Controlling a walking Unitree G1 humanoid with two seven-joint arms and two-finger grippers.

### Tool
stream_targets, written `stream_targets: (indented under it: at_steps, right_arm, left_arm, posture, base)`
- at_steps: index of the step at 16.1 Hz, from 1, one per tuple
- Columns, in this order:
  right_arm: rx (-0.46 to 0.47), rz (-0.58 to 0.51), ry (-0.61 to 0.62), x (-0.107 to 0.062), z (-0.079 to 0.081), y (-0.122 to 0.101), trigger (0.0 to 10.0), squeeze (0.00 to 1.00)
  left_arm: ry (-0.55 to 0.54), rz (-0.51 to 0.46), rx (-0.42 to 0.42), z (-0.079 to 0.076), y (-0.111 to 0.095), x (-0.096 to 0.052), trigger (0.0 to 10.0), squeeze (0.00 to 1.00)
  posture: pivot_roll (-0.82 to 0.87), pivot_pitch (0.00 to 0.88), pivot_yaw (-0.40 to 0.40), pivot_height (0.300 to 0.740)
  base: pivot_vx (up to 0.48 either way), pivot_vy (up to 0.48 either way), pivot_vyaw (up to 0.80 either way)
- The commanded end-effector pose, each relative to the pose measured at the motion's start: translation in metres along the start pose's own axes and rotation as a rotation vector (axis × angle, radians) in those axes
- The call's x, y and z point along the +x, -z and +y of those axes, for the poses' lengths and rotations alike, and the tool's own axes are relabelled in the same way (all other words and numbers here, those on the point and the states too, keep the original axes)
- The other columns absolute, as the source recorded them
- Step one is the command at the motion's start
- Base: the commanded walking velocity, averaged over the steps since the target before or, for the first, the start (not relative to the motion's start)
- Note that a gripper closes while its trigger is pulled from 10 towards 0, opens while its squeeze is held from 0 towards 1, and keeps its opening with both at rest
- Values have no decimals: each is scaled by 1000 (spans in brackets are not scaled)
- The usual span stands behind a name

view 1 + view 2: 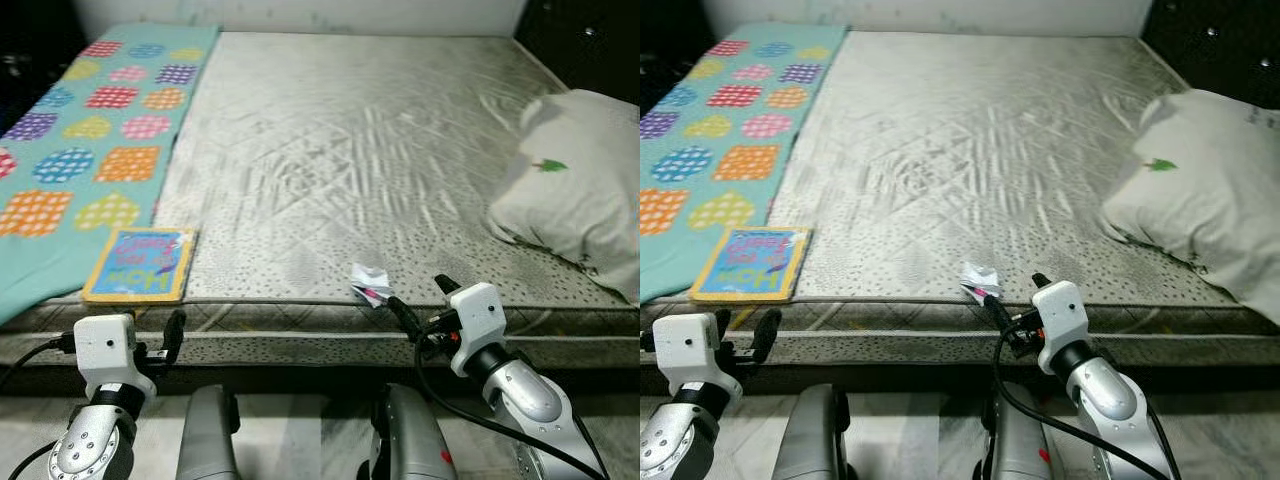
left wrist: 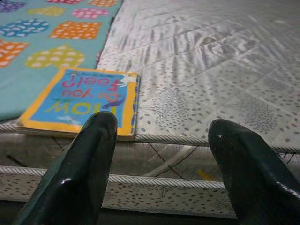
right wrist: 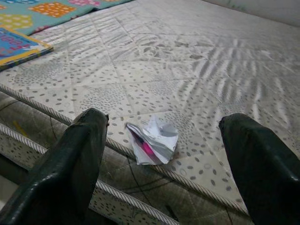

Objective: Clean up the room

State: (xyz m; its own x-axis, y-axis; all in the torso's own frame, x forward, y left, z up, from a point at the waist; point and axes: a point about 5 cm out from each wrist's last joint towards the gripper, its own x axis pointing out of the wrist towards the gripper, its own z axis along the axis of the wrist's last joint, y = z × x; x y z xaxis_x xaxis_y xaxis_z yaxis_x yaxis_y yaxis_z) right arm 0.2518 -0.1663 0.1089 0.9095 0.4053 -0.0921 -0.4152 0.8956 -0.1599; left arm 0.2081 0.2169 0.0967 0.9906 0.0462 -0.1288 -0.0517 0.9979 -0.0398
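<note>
Right gripper (image 3: 161, 154) spread before crumpled paper (image 3: 152, 139)

- A crumpled wrapper (image 1: 369, 283), white with a pink streak, lies at the near edge of the bed (image 1: 330, 150).
- A yellow-bordered blue book (image 1: 139, 264) lies flat on that edge too, partly on the bed's teal blanket (image 1: 60, 150), well apart from the wrapper.

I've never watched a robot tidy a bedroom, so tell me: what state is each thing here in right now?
Crumpled paper: scrunched, lying at the mattress edge, untouched.
Children's book: closed, flat near the mattress edge.
Blanket: spread flat along the left side.
Pillow: rumpled, on the right.
Mattress: bare.
Right gripper: open, before the paper.
Left gripper: open, near the book.
</note>
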Motion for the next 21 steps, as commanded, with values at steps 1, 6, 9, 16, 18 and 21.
stream_targets:
  at_steps: [1,6,9,16,18,21]
  right_arm:
    - [0,1,-8,-2,0,1,10000,0]
    - [1,-5,-22,-1,1,2,10000,0]
    - [-8,-3,-11,4,-1,0,10000,0]
    - [-68,-66,-161,53,30,-40,10000,0]
    - [-108,-100,-178,64,44,-44,10000,0]
    - [9,5,-143,81,53,-35,10000,0]
  left_arm:
    - [12,1,4,-1,-1,-1,10000,0]
    - [17,4,2,-1,0,-1,10000,0]
    - [21,5,-1,-2,0,-1,10000,0]
    - [-20,-13,48,7,-10,-3,10000,0]
    - [-3,-25,32,10,-16,-9,10000,0]
    - [133,-10,-17,-6,-20,-28,10000,0]
  posture:
    - [-86,99,-41,544]
    - [-83,92,-44,504]
    - [-82,93,-44,504]
    - [-13,106,-54,504]
    - [34,111,-69,504]
    - [67,128,-82,504]
  base:
    - [0,0,0]
    - [0,0,0]
    - [0,0,0]
    - [0,0,0]
    - [0,0,0]
    - [0,0,0]
